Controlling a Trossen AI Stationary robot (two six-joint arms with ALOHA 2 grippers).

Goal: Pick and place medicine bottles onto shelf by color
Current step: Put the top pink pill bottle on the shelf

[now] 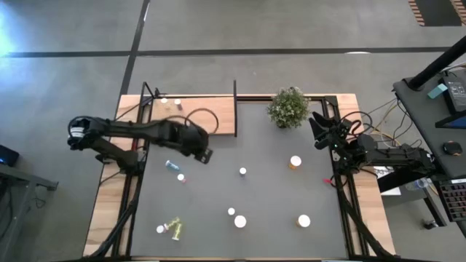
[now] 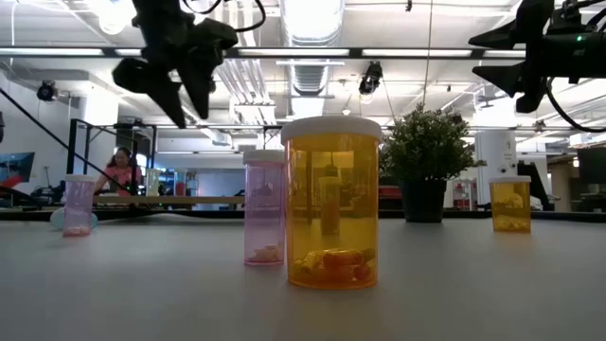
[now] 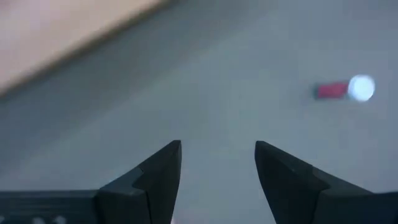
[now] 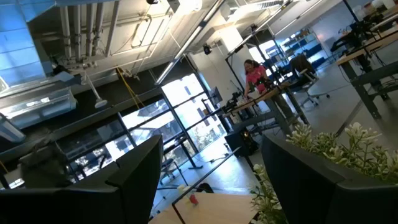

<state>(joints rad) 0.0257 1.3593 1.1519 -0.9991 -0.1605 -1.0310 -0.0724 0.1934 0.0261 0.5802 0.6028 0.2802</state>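
- The left claw (image 1: 204,154) hangs above the counter (image 1: 277,189) just off the near edge of the shelf (image 1: 191,115), its fingers (image 3: 158,177) parted with a clear gap and nothing between them.
- In the left wrist view only bare counter shows between the fingers; a small pink bottle (image 3: 343,89) stands upright well off from them, white cap on top, so its long axis runs straight up from the counter.
- From above, the nearest loose bottles to that claw are a bluish bottle (image 1: 172,165) lying down and a pink one (image 1: 180,177) just beside it, both a little toward the front edge and to the claw's left (the left arm is plainly the nearer one for these).
- The coming move probably turns on this: the claw has to drop and swing back toward those two, and turn to meet a lying bottle across its long axis.
- Two small bottles (image 1: 170,102) already stand on the shelf at its far left corner.
- Other bottles are scattered well apart: an orange bottle (image 1: 295,161) near the potted plant (image 1: 288,107), white-capped ones along the front, and a yellow-green bottle (image 1: 173,228) tipped over at the front left.
- The right claw (image 1: 318,129) waits raised at the right edge beside the plant, fingers apart and empty.
- No label or writing can be read on any bottle.
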